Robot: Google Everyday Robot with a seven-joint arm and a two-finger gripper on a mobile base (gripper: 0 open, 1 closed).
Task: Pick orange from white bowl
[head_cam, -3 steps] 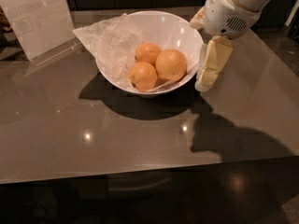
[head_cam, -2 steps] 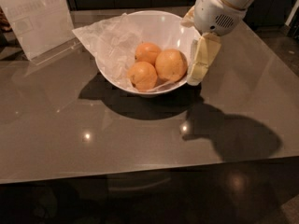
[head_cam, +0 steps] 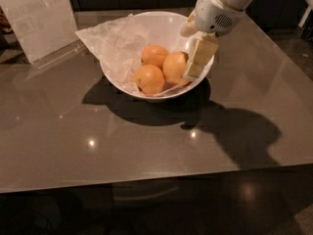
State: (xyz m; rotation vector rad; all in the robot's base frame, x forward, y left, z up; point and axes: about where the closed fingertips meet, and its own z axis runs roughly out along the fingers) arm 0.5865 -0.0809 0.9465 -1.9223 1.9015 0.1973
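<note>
Orange (head_cam: 174, 67), the largest of the three, lies inside the white bowl (head_cam: 161, 26), directly left of the end effector (head_cam: 193, 72) and touching it or nearly so. The two smaller oranges (head_cam: 149, 80) sit further left of the end effector, pressed against the big one. Beyond them, a crinkled white sheet (head_cam: 115, 43) lines the bowl's far-left wall and spills over the rim.

A second ago the end effector hung outside the bowl, past its right rim and clear of the fruit. It has since moved left, crossed the rim and dipped inside, so its cream-coloured tip now sits against the orange's right flank. It is released, not clenched.

I judge the approach to be nearly finished, with the grasp itself not yet made. The orange rests on the bowl's floor and nothing appears lifted. The grey bench (head_cam: 146, 151) spreads below and toward the camera, and a clear placard (head_cam: 36, 18) stands well to the left.
</note>
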